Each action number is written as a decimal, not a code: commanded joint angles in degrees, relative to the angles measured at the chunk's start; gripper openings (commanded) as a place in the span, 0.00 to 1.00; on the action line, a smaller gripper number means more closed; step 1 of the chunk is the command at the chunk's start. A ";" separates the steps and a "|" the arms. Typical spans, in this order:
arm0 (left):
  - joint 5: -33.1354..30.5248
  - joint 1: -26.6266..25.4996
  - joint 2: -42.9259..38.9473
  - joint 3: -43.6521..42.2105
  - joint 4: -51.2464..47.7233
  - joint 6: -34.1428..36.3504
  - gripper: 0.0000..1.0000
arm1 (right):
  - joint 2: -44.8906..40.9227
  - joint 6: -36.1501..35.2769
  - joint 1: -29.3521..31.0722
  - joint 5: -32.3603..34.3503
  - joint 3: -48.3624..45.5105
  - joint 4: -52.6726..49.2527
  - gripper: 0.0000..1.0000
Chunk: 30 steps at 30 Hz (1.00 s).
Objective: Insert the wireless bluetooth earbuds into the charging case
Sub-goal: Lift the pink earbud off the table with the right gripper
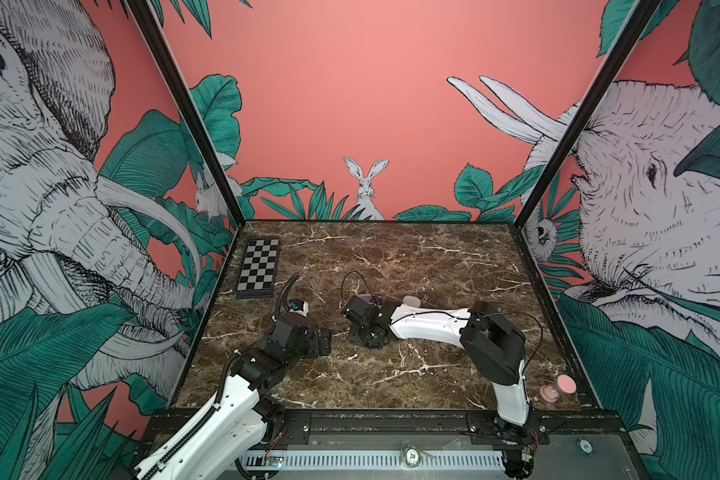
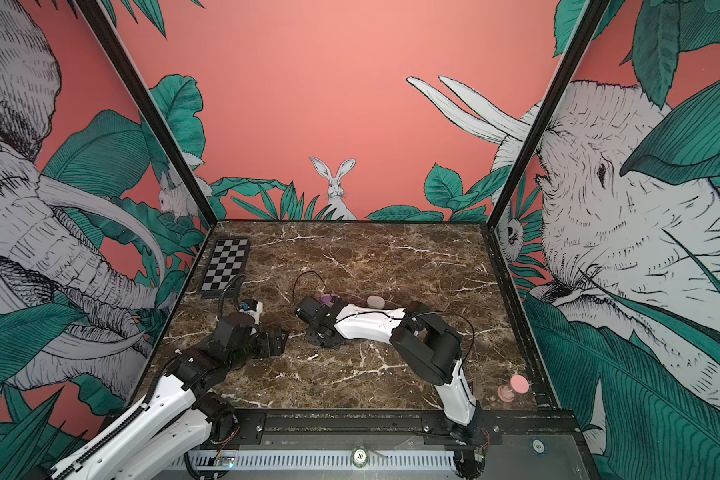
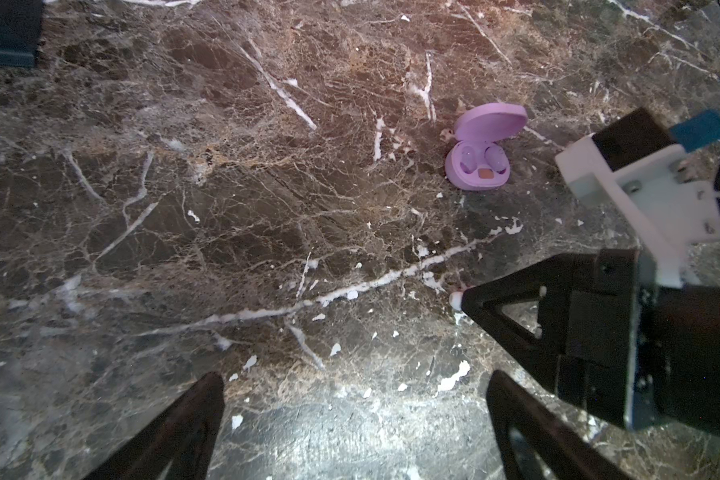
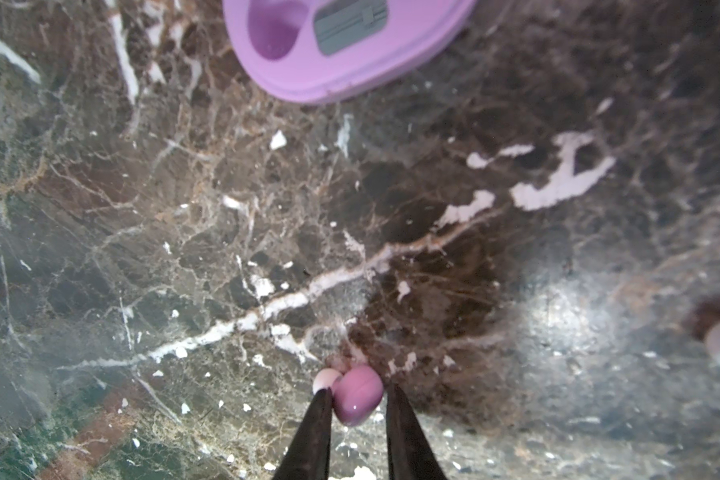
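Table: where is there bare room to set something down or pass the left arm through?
Free: the far strip of the table right of the checkerboard, and the near middle between the left arm and the right arm. Crowded: the centre, where the purple case, the white case and the right fingers around the purple earbud sit close together.

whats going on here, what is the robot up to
The right gripper is shut on a lilac earbud, low over the marble table and a little short of the open lilac charging case. The left gripper is wide open and holds nothing, off to the side. A white case sits beyond the right arm.
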 commanded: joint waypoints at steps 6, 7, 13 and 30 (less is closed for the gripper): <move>-0.54 -0.19 0.13 -0.52 0.51 0.24 0.99 | 1.71 -0.93 -0.26 0.02 0.60 0.34 0.21; -0.46 -0.18 0.13 -0.54 0.51 0.25 0.99 | 1.72 -1.01 -0.26 -0.11 0.54 0.49 0.21; -0.46 -0.20 0.21 -0.49 0.51 0.28 0.99 | 1.74 -1.59 -0.42 -0.43 0.21 1.47 0.21; -0.43 -0.19 0.76 -0.29 0.69 0.26 0.99 | 1.76 -2.09 -1.08 -1.85 -0.58 3.16 0.22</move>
